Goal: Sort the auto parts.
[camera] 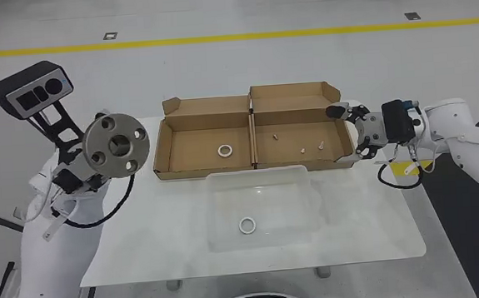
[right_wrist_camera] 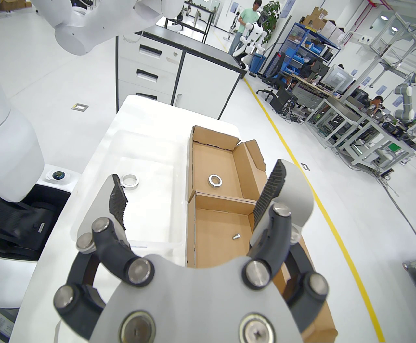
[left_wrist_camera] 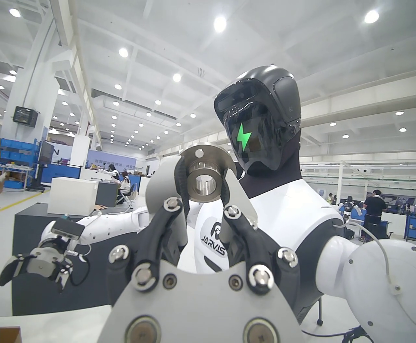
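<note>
Steel flange (camera: 116,144): round disc with bolt holes and a central hub. Sits at the left of the top view, raised beside the edge of the white table (camera: 370,223). The left gripper (left_wrist_camera: 201,186) is clenched on the hub, which probably gives a surer hold than the broad disc.

Right gripper (camera: 352,129): jaws spread, nothing between them. Placed at the right end of the right cardboard box (camera: 292,122).

Right cardboard box: upper centre-right; small bolts (camera: 303,150) lie scattered on its floor.

Left cardboard box (camera: 181,149): upper centre, touching its neighbour. It holds one boxed ring (camera: 224,150), so it appears like goes with like.

Clear tray (camera: 226,192): lower centre. A tray ring (camera: 247,225) lies in it, judged unsorted stock.
</note>
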You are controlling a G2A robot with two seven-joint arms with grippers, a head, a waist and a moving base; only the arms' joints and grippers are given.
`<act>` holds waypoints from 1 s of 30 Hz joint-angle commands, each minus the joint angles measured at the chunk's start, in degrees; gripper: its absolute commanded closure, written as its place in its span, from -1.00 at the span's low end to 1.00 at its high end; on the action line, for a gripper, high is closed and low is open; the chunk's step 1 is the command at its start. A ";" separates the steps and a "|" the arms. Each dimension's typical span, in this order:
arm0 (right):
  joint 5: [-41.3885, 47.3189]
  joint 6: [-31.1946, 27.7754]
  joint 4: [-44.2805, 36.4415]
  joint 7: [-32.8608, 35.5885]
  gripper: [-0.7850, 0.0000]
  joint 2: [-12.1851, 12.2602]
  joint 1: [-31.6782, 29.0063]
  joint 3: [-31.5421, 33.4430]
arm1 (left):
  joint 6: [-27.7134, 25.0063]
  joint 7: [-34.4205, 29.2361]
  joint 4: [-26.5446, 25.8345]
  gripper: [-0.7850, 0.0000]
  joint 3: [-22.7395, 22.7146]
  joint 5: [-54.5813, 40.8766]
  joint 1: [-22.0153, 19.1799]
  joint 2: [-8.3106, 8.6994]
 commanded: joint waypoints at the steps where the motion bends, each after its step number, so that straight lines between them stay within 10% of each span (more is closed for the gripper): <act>1: 0.00 0.00 0.01 0.00 -1.00 0.00 0.00 0.00 | -0.02 0.03 -0.11 1.00 -0.07 -0.57 0.26 -0.10; 30: 0.00 0.00 0.01 0.00 -1.00 0.00 0.00 0.00 | -1.11 1.12 -0.98 1.00 0.02 -6.06 1.19 -1.10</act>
